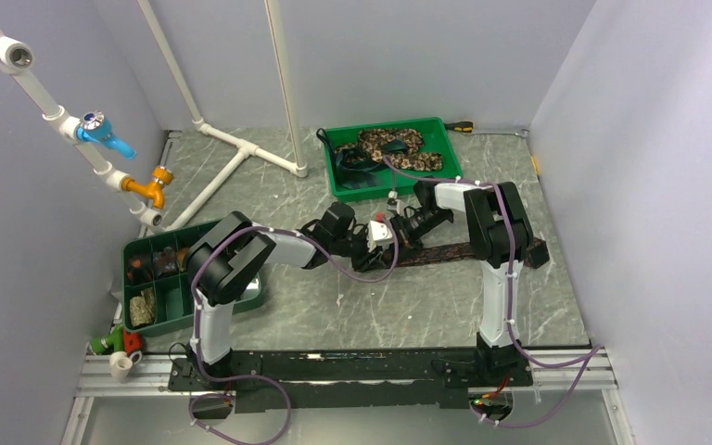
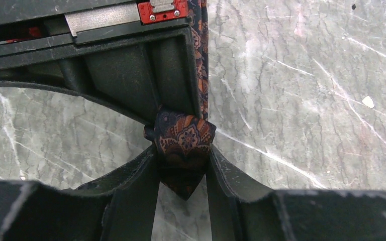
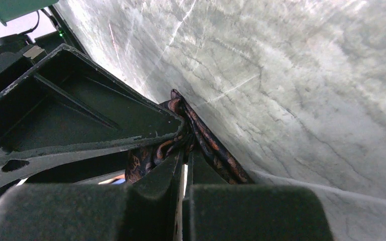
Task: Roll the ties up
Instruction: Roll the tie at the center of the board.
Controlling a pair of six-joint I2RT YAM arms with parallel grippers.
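Observation:
A dark tie (image 1: 468,250) with a fine orange pattern lies flat across the table's middle, stretching right under the right arm. Its left end is lifted between both grippers. My left gripper (image 1: 368,246) is closing on the tie's folded, pointed end (image 2: 183,145), which fills the gap between its fingers (image 2: 146,170). My right gripper (image 1: 392,232) faces it closely and is shut on the tie (image 3: 206,143) right beside the left gripper's finger. In the left wrist view the tie (image 2: 202,60) runs up along the right gripper's body.
A green tray (image 1: 445,125) at the back holds tan-and-brown mottled ties (image 1: 394,144). A green compartment bin (image 1: 133,250) at the left holds rolled ties. White pipes (image 1: 241,148) lie at the back left. Small objects (image 1: 116,343) sit near the left front corner.

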